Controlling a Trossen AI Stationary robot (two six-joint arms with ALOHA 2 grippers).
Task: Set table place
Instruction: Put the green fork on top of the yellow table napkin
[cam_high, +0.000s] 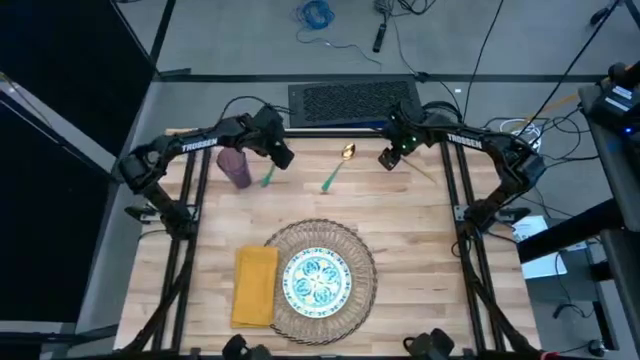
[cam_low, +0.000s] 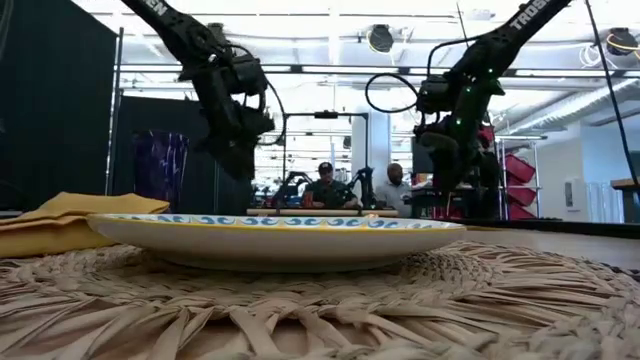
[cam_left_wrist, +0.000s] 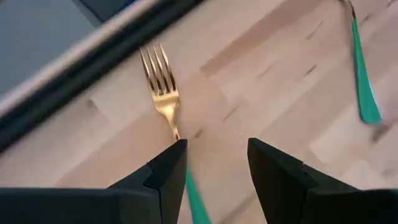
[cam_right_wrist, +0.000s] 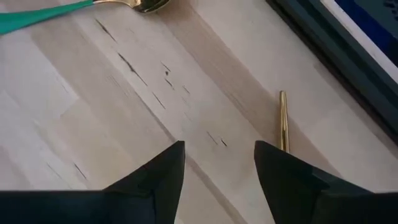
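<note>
1. Nearest you on the light plank desk (cam_high: 410, 250) sits the round woven wicker mat (cam_high: 355, 300). On it lies the small white plate with teal pattern (cam_high: 316, 281), and the folded yellow cloth napkin (cam_high: 255, 286) lies at the mat's left edge.
2. Far side, left: your left hand (cam_high: 282, 155) hovers released over the gold fork with teal handle (cam_left_wrist: 163, 99). The fingers are spread, with the handle running beneath them.
3. The purple cup (cam_high: 235, 168) stands just beside that hand.
4. The gold spoon with teal handle (cam_high: 337, 168) lies between the arms, untouched.
5. Your right hand (cam_high: 390, 157) is also released above bare planks, near a thin gold rod (cam_right_wrist: 283, 121) that I cannot identify.
6. Handling judgement: the fork looks light, stiff, thin and slippery, and it lies flat on the desk. Pinch mid-handle, pressing low, and expect it to pivot if gripped off-centre.
</note>
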